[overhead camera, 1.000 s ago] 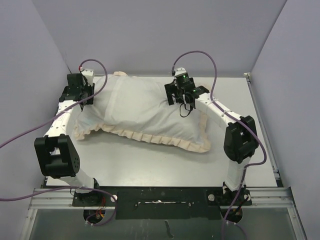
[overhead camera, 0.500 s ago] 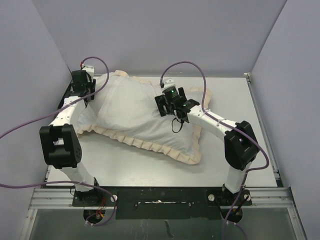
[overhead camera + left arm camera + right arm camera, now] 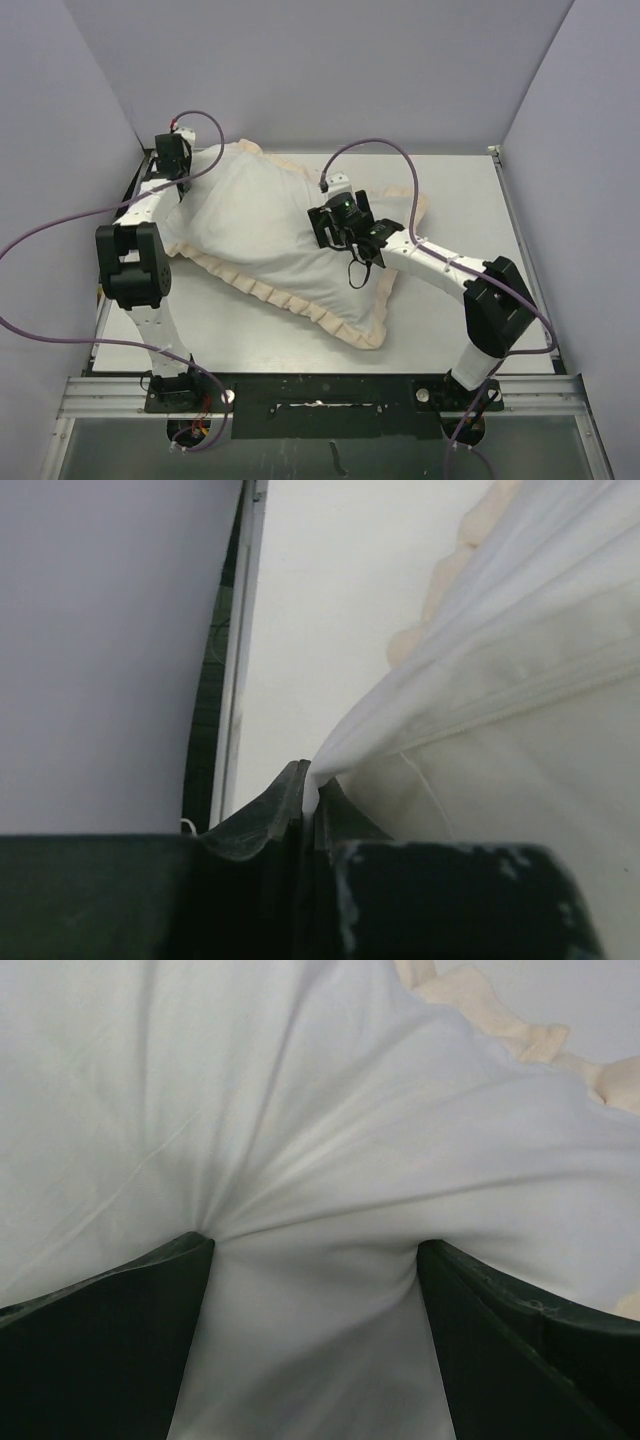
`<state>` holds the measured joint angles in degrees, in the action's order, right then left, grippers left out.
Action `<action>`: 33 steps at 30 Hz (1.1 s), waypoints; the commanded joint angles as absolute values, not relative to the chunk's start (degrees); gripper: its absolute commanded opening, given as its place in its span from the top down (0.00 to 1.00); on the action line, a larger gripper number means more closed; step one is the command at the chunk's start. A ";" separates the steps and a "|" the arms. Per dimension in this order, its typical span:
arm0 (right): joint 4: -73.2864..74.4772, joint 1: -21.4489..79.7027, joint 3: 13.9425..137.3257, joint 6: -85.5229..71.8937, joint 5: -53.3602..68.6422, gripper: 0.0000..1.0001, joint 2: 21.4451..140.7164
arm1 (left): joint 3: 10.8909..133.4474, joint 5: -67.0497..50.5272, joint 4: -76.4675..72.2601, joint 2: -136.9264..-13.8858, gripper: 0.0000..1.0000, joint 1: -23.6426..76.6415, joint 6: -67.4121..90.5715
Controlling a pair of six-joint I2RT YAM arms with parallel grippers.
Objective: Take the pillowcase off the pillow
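Observation:
The pillowcase (image 3: 265,225) lies slantwise on the table, white face up, with a peach frill (image 3: 300,303) round its edge. It is plump; the pillow is hidden inside it. My left gripper (image 3: 178,178) is at the far left, shut on a thin fold of the pillowcase's white cloth (image 3: 420,710), pinched at the fingertips (image 3: 310,785). My right gripper (image 3: 337,222) grips the right part of the pillowcase. Its fingers (image 3: 150,1290) stand well apart, squeezing a bulge of white cloth (image 3: 315,1260), with creases running out from the tips. The grey face is not in view.
The white table (image 3: 480,210) has its metal left edge (image 3: 245,670) right beside my left gripper, with the grey wall (image 3: 100,630) just past it. Walls close in the back and both sides. Purple cables (image 3: 385,150) loop above both arms.
My right gripper has moved left and nearer with the cloth in it. The pillowcase has swung, its right end coming toward the front. My left gripper has moved farther back along the left edge.

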<state>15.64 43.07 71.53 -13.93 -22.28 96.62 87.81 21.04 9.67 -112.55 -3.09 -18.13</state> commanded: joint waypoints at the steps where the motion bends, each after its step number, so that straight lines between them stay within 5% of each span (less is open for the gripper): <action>1: 25.59 45.86 66.01 -13.44 -12.76 0.12 96.29 | 95.85 13.93 14.17 -110.08 0.99 -3.25 -11.09; 11: 22.07 49.02 60.79 -14.89 -4.00 0.11 87.28 | 126.49 -15.43 38.84 -106.64 1.00 -2.24 3.88; 22: 24.32 52.08 44.76 -19.03 1.40 0.11 66.35 | 141.76 -18.11 43.44 -102.29 1.00 5.12 0.25; 28: 15.22 55.89 38.60 -22.57 0.04 0.12 71.99 | 144.20 -16.67 41.07 -97.38 1.00 15.01 -3.25; 33: 7.65 54.66 46.18 -19.53 -2.76 0.11 82.87 | 152.82 -11.95 40.43 -97.45 1.00 24.29 -7.39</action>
<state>15.49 54.78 40.77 -20.21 -3.68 74.46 144.14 -13.80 48.73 -104.07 18.68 -4.12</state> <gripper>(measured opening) 0.888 0.009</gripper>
